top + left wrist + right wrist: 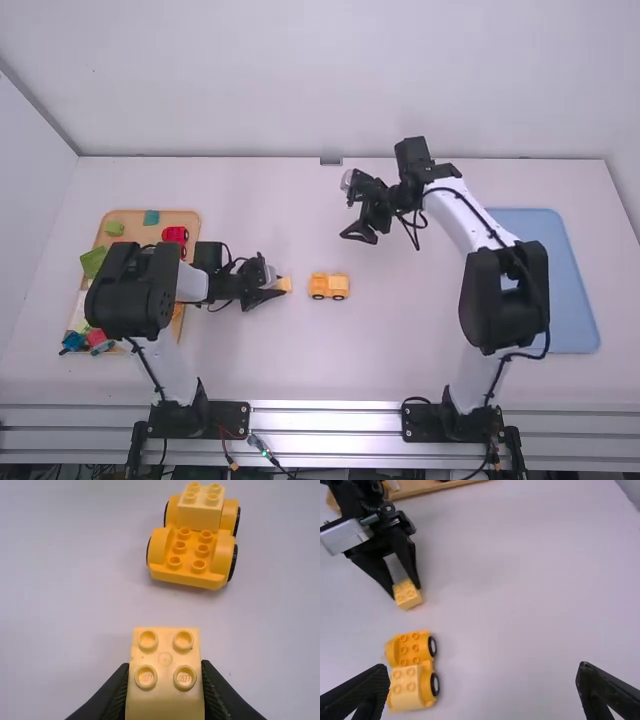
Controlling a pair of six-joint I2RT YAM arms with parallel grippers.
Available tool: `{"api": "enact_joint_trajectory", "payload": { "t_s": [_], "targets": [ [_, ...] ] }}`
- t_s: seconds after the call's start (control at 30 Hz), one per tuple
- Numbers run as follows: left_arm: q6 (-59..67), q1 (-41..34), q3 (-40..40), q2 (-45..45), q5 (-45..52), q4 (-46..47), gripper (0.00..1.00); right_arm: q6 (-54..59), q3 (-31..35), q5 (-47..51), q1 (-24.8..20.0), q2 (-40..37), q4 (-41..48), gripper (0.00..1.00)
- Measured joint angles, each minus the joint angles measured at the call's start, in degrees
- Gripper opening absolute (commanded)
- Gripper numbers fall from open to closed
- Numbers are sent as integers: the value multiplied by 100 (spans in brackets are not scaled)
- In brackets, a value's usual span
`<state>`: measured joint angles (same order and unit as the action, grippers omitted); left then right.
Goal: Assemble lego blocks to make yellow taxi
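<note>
Near the middle of the table, my left gripper [272,287] holds a pale yellow block [285,284] just left of the orange-yellow car base [328,286]. In the left wrist view the left gripper [166,692] is shut on the four-stud yellow block [165,680]; the wheeled base [187,560] stands apart from it with a pale yellow block [201,506] on one end. The right gripper [362,228] is above the table, beyond and right of the car. In the right wrist view the right gripper [484,685] is open with nothing between its fingers.
At the left a wooden tray [190,218] holds a red toy vehicle [175,235], green blocks [115,228] and other pieces, partly under the left arm. A blue tray [570,290] lies at the right, partly behind the right arm.
</note>
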<state>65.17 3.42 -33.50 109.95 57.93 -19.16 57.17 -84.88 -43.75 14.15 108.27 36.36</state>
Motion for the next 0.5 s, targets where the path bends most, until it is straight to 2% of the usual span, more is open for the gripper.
{"api": "enact_joint_trajectory", "payload": {
  "t_s": [0.13, 0.27, 0.5],
  "targets": [
    [-2, 0, -116, 0, 59, 173, 31, -476, 931, 308, 149, -638, -1423, 99],
    [-4, -2, -306, 0, 61, 313, 30, -1110, 2140, 341, -2, -874, -3014, 98],
    [-4, -2, -476, 0, 192, 367, 33, -1646, 3707, -103, -345, -874, -4483, 99]
  ]
}}
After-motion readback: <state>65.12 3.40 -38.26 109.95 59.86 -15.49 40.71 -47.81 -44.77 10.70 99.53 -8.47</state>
